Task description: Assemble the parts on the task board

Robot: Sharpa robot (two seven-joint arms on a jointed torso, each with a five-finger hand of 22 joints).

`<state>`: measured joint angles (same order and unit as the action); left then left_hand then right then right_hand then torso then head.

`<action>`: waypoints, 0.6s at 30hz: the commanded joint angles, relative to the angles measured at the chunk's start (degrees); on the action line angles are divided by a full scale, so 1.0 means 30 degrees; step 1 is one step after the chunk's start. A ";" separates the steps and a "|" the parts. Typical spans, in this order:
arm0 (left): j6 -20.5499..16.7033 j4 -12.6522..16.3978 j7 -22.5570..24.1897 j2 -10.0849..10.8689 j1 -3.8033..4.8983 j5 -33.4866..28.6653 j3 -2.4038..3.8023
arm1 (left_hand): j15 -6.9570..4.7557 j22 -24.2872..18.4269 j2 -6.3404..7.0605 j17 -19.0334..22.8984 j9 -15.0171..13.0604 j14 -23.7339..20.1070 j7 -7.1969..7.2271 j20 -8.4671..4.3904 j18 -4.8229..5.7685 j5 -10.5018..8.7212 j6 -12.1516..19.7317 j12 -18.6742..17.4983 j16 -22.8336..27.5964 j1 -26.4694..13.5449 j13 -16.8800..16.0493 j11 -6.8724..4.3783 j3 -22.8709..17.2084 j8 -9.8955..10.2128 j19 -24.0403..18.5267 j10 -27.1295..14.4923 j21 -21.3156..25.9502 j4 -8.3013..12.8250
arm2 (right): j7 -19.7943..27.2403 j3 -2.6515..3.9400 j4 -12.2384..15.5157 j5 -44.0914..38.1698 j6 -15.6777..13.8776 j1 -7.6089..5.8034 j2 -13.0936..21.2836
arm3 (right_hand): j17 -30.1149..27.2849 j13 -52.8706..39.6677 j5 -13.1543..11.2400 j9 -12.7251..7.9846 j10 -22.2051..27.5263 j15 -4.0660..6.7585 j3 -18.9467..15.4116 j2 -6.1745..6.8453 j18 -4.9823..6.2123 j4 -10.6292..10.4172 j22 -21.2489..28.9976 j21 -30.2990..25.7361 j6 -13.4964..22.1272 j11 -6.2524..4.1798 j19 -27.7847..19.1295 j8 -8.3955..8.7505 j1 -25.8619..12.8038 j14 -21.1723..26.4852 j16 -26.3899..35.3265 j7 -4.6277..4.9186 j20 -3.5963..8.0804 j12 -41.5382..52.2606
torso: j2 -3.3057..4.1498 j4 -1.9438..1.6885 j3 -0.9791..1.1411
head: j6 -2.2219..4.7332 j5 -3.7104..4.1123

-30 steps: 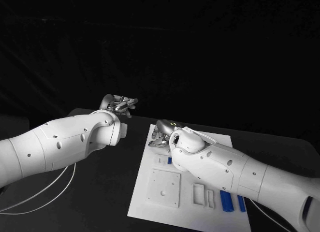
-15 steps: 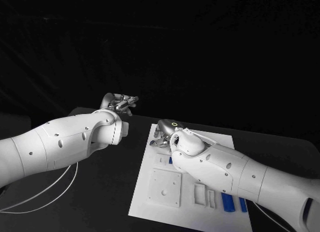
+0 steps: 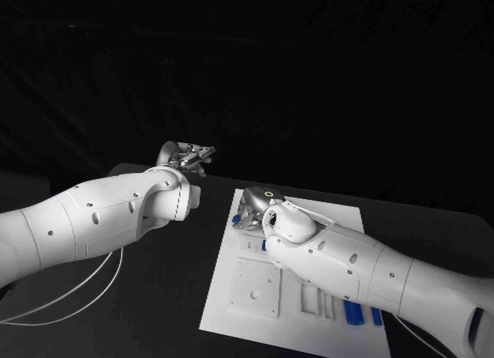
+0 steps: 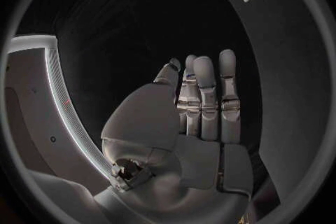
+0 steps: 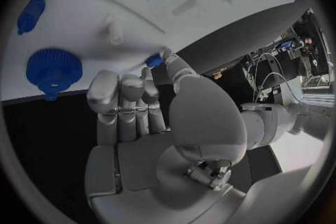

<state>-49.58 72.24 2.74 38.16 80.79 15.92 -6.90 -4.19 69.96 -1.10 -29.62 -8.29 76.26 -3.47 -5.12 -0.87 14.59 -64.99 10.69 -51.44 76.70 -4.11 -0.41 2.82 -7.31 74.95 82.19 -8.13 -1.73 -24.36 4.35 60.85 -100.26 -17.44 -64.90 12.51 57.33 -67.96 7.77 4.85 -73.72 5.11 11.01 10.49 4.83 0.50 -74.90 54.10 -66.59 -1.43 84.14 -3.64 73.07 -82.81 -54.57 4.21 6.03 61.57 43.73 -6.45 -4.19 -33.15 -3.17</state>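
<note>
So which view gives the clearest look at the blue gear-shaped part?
The right wrist view: the blue gear-shaped part shows whole on the task board, beyond the right robot hand. In the head view the right arm hides that end of the board; the left wrist view faces elsewhere.

Lots of bare black table [image 3: 183, 298] left of the task board [image 3: 231, 298], under the left arm. Far end of board blocked by right hand [image 3: 251, 212]. Near end crowded with blue parts [image 3: 353, 315], half under the right arm.
</note>
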 commanded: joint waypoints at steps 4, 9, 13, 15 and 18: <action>-0.0060 0.0006 0.0278 -0.0078 0.0061 -0.0200 0.0016 | 0.0089 0.0038 -0.0016 -0.0035 0.0039 -0.0011 -0.0098 -0.0008 -0.0288 0.0019 0.0080 -0.0115 0.0069 0.0122 0.0033 -0.0002 0.0012 -0.0114 0.0123 -0.0191 0.0154 0.0079 | 0.0438 -0.0039 -0.0110 -0.0056 0.0077 0.0070 -0.0079 | 0.0039 -0.0023 0.0237 -0.0055 -0.0023 -0.0060 0.0052 -0.0073 -0.0217 0.0193 -0.2220 0.0079 0.0222 0.0107 0.1039 0.0011 0.0001 -0.0108 -0.0030 0.0027 0.0050 -0.0091 | 0.0001 -0.0003 -0.0011 | -0.0044 -0.0029; -0.0011 -0.0003 0.0292 -0.0082 0.0061 -0.0256 0.0016 | 0.0089 0.0038 -0.0016 -0.0035 0.0039 -0.0011 -0.0098 -0.0008 -0.0288 0.0019 0.0080 -0.0115 0.0069 0.0122 0.0033 -0.0002 0.0012 -0.0114 0.0123 -0.0191 0.0154 0.0079 | 0.0491 -0.0060 -0.0179 0.0022 -0.0107 0.0102 -0.0096 | 0.0054 -0.0013 0.0363 -0.0136 0.0004 -0.0046 0.1313 -0.0407 -0.0205 0.0475 -0.2216 0.0064 0.0258 0.0095 0.1044 0.0014 0.0056 -0.0110 0.0003 0.0060 0.0048 -0.0119 | -0.0012 0.0003 -0.0018 | -0.0075 -0.0056; 0.0025 -0.0033 0.0299 -0.0077 0.0065 -0.0310 0.0016 | 0.0095 0.0069 -0.0036 -0.0047 0.0049 -0.0013 -0.0104 -0.0003 -0.0289 0.0014 0.0107 -0.0125 0.0081 0.0117 0.0032 0.0005 0.0009 -0.0123 0.0135 -0.0217 0.0211 0.0080 | 0.0583 -0.0067 -0.0211 0.0166 -0.0220 0.0111 -0.0084 | 0.0018 -0.0013 0.1766 -0.0234 0.0087 -0.0017 0.3583 -0.0692 -0.0220 0.1006 -0.2216 0.0053 0.0268 0.0058 0.1039 0.0019 -0.0272 -0.0098 0.0078 0.0096 0.0080 -0.0155 | -0.0017 0.0033 -0.0025 | -0.0077 -0.0077; 0.0049 -0.0045 0.0303 -0.0076 0.0068 -0.0340 0.0016 | 0.0095 0.0069 -0.0036 -0.0047 0.0049 -0.0013 -0.0104 -0.0003 -0.0289 0.0014 0.0107 -0.0125 0.0081 0.0117 0.0032 0.0005 0.0009 -0.0123 0.0135 -0.0217 0.0211 0.0080 | 0.0644 -0.0069 -0.0225 0.0238 -0.0230 0.0113 -0.0083 | 0.0006 -0.0014 0.2574 -0.0296 0.0142 -0.0034 0.4432 -0.0811 -0.0217 0.1325 -0.2208 0.0018 0.0434 0.0083 0.1026 0.0016 -0.0462 -0.0088 0.0105 0.0150 0.0079 -0.0176 | -0.0017 0.0033 -0.0025 | -0.0077 -0.0077; 0.0099 -0.0057 0.0300 -0.0079 0.0074 -0.0378 0.0016 | 0.0100 0.0089 -0.0035 -0.0053 0.0056 -0.0020 -0.0113 0.0001 -0.0290 0.0012 0.0132 -0.0129 0.0093 0.0121 0.0031 0.0010 0.0011 -0.0127 0.0144 -0.0232 0.0250 0.0083 | 0.0720 -0.0071 -0.0247 0.0329 -0.0220 0.0116 -0.0092 | 0.0007 -0.0036 0.3008 -0.0319 0.0188 -0.0050 0.5629 -0.0910 -0.0203 0.2008 -0.2216 0.0040 0.0522 0.0093 0.1015 0.0018 -0.0966 -0.0089 0.0113 0.0242 0.0052 -0.0158 | -0.0003 0.0023 -0.0027 | -0.0090 -0.0093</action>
<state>-49.52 72.04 2.79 38.04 80.82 15.31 -6.90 -4.19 70.18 -1.10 -29.72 -8.18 76.26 -3.67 -5.12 -0.87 14.59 -64.78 10.69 -51.44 76.70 -4.06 -0.41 2.82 -7.31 74.95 81.78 -7.58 -1.73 -23.16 4.17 60.15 -99.66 -17.85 -64.62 12.35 57.39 -67.99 16.59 3.77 -73.51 5.10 27.15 7.92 4.83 6.13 -74.91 54.10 -65.15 -1.22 84.14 -3.24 70.80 -82.80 -54.56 4.61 6.03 61.35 43.68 -6.37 -4.26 -33.38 -3.43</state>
